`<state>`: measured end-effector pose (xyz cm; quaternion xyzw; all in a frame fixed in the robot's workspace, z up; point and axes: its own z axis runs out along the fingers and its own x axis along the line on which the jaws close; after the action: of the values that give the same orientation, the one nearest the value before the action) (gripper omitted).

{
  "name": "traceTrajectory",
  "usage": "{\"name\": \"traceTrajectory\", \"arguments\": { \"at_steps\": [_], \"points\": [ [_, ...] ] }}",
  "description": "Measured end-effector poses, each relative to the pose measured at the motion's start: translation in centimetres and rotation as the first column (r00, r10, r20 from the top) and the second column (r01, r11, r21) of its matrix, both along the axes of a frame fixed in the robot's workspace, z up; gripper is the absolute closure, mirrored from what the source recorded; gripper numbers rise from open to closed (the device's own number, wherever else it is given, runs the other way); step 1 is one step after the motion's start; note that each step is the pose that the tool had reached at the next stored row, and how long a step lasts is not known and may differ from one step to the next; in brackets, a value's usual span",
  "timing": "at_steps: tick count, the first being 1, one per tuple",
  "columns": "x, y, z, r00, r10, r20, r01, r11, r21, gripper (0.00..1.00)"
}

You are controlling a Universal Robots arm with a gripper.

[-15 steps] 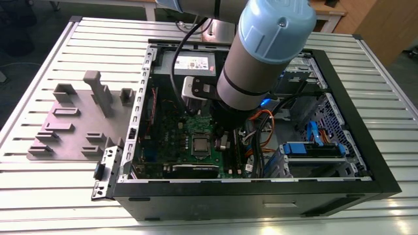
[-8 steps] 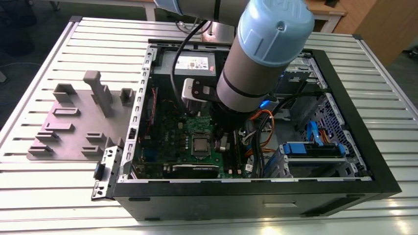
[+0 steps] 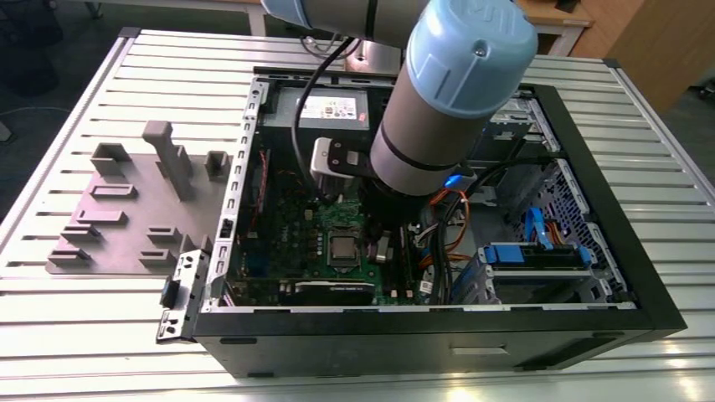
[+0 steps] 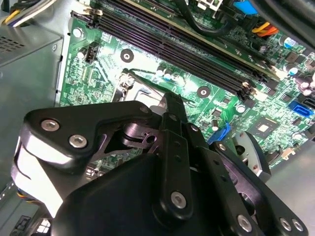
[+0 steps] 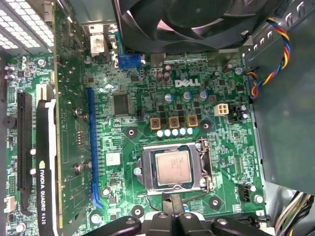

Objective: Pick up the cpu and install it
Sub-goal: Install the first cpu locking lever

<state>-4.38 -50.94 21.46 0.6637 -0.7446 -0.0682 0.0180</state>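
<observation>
The cpu (image 5: 172, 167) is lying flat in its square socket (image 5: 173, 169) on the green motherboard (image 5: 147, 128), its silver top facing up and the socket's metal frame sitting around it. In the first wrist view the gripper (image 5: 172, 216) is hanging just beside the socket's edge, its dark linkage pointing toward the chip without touching it. In the second wrist view the gripper (image 4: 170, 105) is hovering over the same socket and is covering most of it, so the chip there is probably hidden beneath the black links. Its fingertips are shut together, and nothing is showing between them. In the exterior view the arm (image 3: 441, 100) is reaching down into the open computer case (image 3: 609, 218), which is resting on the slatted surface (image 3: 67, 327), with the cpu (image 3: 340, 248) lying just beside the arm's lower end.
</observation>
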Motion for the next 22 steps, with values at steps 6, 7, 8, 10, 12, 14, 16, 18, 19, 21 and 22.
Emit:
{"name": "traceTrajectory", "arguments": {
  "at_steps": [6, 7, 8, 10, 12, 14, 16, 18, 19, 21, 22],
  "points": [
    [-0.08, -0.01, -0.01, 0.9996, 0.028, 0.0088, -0.028, 0.9996, -0.0001, 0.89],
    [-0.07, -0.01, -0.01, 0.9993, 0.035, 0.0099, -0.035, 0.9994, -0.0001, 0.89],
    [-0.07, -0.01, -0.02, 0.9991, 0.04, 0.011, -0.04, 0.9992, 0.0, 0.89],
    [-0.08, -0.01, -0.01, 0.9989, 0.045, 0.0134, -0.045, 0.999, -0.0002, 0.89],
    [-0.07, -0.01, -0.01, 0.9987, 0.049, 0.015, -0.049, 0.9988, -0.0003, 0.89],
    [-0.08, -0.01, -0.02, 0.9971, 0.072, 0.0251, -0.072, 0.9974, -0.0009, 0.89],
    [-0.08, -0.01, -0.02, 0.9968, 0.075, 0.0264, -0.075, 0.9972, -0.001, 0.89],
    [-0.07, -0.01, -0.02, 0.9965, 0.078, 0.0278, -0.078, 0.9969, -0.0011, 0.89],
    [-0.07, -0.01, -0.02, 0.9964, 0.08, 0.0284, -0.08, 0.9968, -0.0011, 0.89],
    [-0.08, -0.01, -0.02, 0.9961, 0.083, 0.0297, -0.083, 0.9965, -0.0012, 0.89],
    [-0.08, -0.01, -0.02, 0.9959, 0.085, 0.0304, -0.085, 0.9964, -0.0013, 0.89]
  ]
}}
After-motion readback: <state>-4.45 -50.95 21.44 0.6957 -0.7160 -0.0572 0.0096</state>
